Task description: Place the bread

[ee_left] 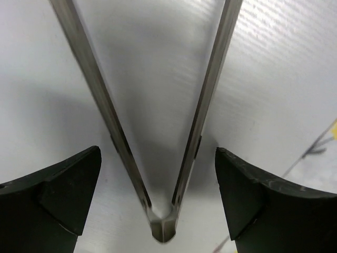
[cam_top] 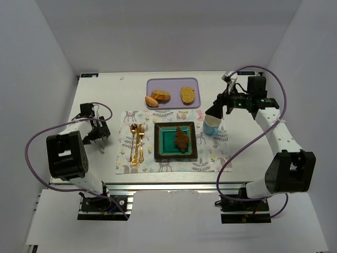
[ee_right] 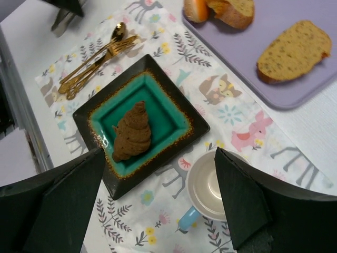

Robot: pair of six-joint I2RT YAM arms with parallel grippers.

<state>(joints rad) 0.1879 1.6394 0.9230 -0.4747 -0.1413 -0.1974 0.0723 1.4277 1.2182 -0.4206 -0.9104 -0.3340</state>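
The bread sits in the middle of the teal plate on the placemat. Right pincer hangs wide and empty above the mug. Left pincer is spread wide too, over tongs on the counter.

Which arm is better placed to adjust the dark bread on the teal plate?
Right. The right gripper, open, hovers beside the plate, bread in its wrist view; the left gripper sits far off over tongs.
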